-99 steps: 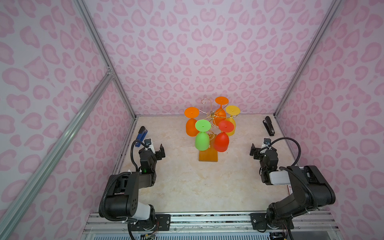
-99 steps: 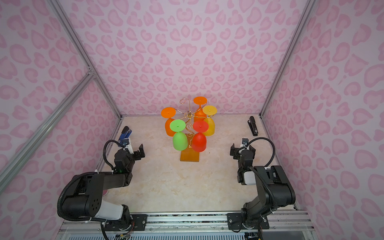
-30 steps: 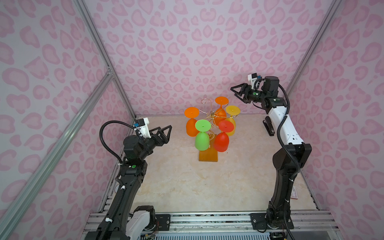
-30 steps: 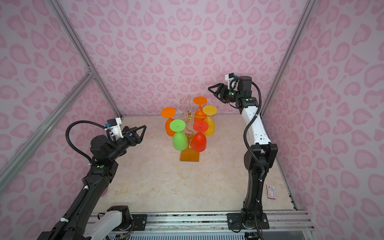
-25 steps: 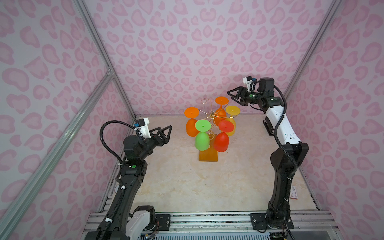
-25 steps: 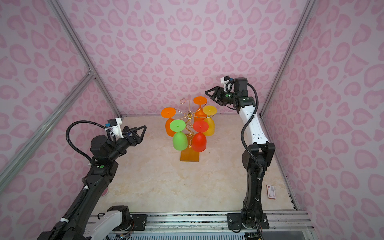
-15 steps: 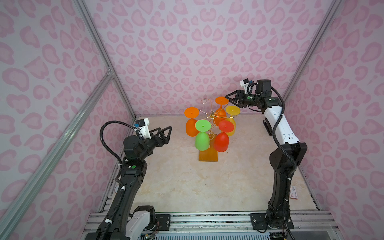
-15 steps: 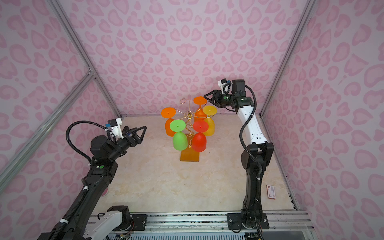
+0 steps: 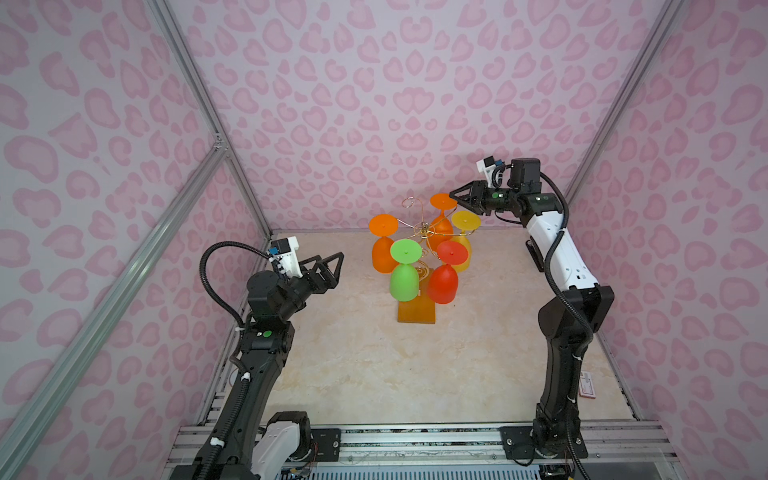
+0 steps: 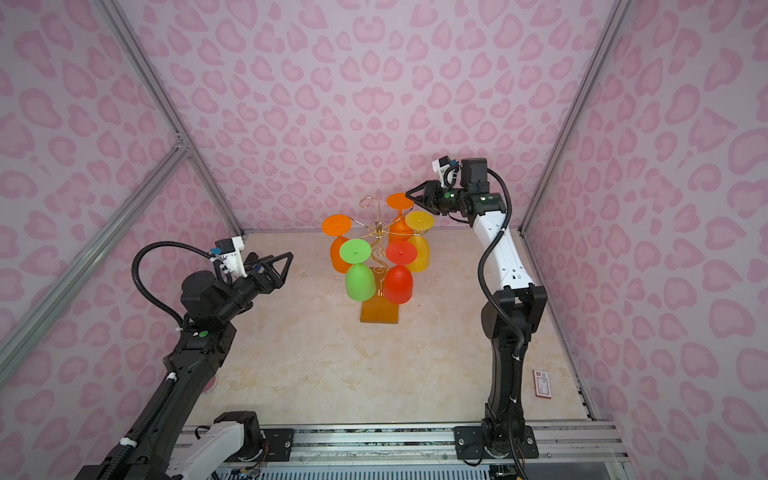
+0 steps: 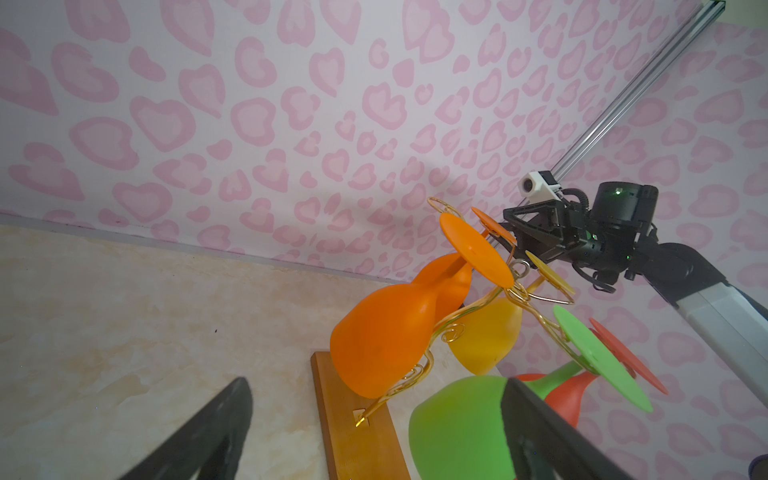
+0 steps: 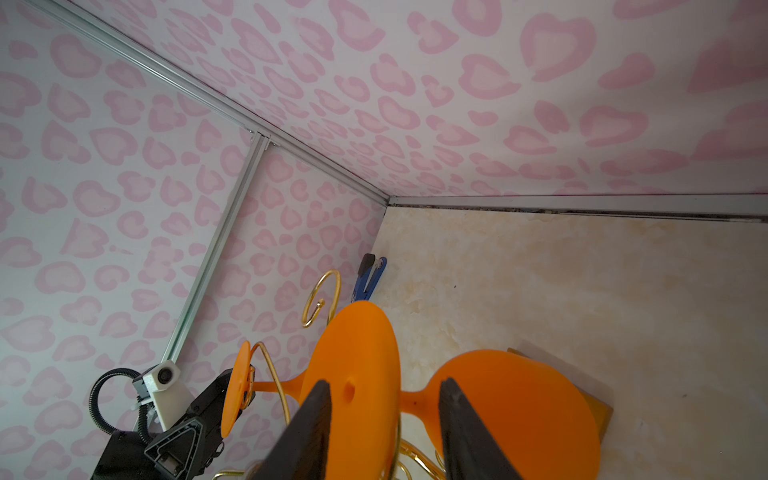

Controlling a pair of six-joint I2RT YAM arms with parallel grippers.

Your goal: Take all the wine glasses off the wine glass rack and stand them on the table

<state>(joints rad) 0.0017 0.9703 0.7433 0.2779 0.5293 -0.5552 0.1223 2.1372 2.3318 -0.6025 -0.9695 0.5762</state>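
The wine glass rack [image 9: 424, 227], gold wire on an amber wooden base [image 9: 416, 311], stands at the back middle and holds several upside-down glasses. Those include a green one [image 9: 405, 249], a red one [image 9: 451, 251] and a yellow one [image 9: 465, 220]. My right gripper [image 9: 453, 196] is at the rear orange wine glass [image 9: 443, 201]. In the right wrist view its jaws [image 12: 385, 381] straddle that glass's foot disc [image 12: 357, 374] and stem, still apart. My left gripper [image 9: 332, 264] hovers open to the left of the rack, and in its wrist view [image 11: 376, 384] it is empty.
A black stapler-like tool [image 9: 534, 255] lies by the right wall behind my right arm. A blue and black tool [image 12: 368, 276] leans at the left wall. A small red and white card [image 10: 542, 384] lies near the front right. Pink patterned walls close in three sides.
My right gripper came up and leftward from beside the wall to the rear orange glass's foot, and its jaws narrowed. The left arm also rose.
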